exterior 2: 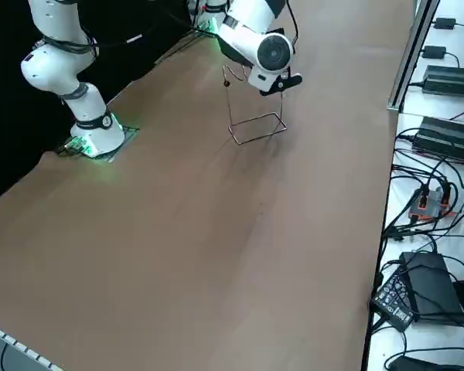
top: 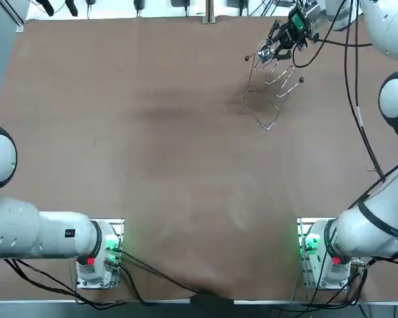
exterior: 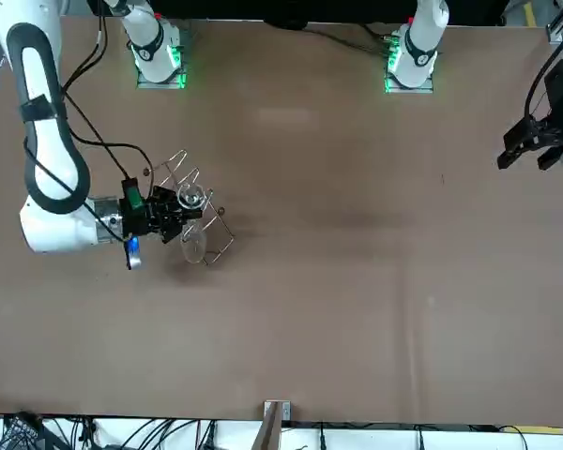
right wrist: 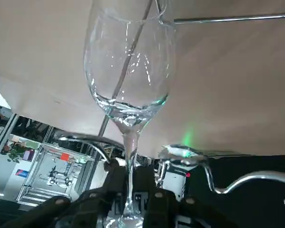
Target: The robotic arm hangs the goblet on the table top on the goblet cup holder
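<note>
The clear goblet (right wrist: 128, 71) is held by its stem between the two fingers of my right gripper (right wrist: 131, 185), which is shut on it. In the front view the goblet (exterior: 194, 242) hangs bowl-down with its round foot up among the arms of the wire cup holder (exterior: 216, 246), and my right gripper (exterior: 172, 214) comes in from the side. From above, my right gripper (top: 273, 48) is over the cup holder (top: 262, 109) at the far right of the table. In the right side view the arm's wrist hides the goblet; only the holder's wire frame (exterior 2: 256, 127) shows.
The holder's ball-tipped wire arms (top: 301, 80) fan out close around the gripper. Curved holder wires (right wrist: 199, 159) pass right beside the stem. Black cables (top: 348, 59) trail from the wrist. Brown tabletop (top: 152, 146) stretches toward the arm bases.
</note>
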Tool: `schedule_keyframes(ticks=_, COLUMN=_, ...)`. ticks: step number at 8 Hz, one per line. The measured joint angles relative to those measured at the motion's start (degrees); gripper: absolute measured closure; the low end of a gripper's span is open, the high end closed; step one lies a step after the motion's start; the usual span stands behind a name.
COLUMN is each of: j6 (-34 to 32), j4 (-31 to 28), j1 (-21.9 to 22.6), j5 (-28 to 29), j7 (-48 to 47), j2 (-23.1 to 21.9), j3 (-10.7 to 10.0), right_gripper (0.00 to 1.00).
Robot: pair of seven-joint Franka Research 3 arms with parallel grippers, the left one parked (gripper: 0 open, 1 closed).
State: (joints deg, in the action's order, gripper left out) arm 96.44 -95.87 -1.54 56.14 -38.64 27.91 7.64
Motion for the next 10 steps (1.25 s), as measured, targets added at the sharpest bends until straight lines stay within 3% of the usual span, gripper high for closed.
schedule_keyframes(ticks=7, j6=0.5, j4=-1.3, j1=0.1, j5=0.2, j7=0.1, j2=0.0, j3=-0.1, right_gripper=0.89)
schedule_keyframes(ticks=10, j6=0.6, j4=-1.4, j1=-0.1, j5=0.1, j7=0.1, j2=0.0, j3=-0.3, right_gripper=0.76)
